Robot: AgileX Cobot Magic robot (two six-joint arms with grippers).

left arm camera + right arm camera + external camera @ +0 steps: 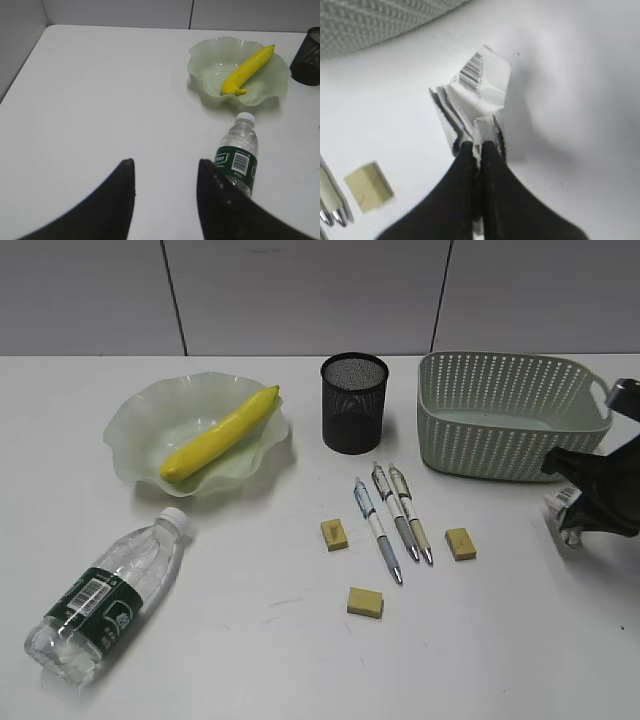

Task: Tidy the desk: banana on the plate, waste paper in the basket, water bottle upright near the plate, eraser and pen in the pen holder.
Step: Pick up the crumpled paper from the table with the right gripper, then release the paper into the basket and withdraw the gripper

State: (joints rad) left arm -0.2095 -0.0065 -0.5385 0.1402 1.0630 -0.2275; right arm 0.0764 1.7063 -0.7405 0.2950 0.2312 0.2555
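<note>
One barcode (472,70) on waste paper (477,107)

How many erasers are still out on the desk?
3: one eraser left of the pens, one below them, one to their right. None visibly hidden.

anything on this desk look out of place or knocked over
Yes: the water bottle lies on its side below the plate instead of upright. Three pens and three erasers lie loose beside the pen holder. The right gripper pinches crumpled waste paper.
</note>
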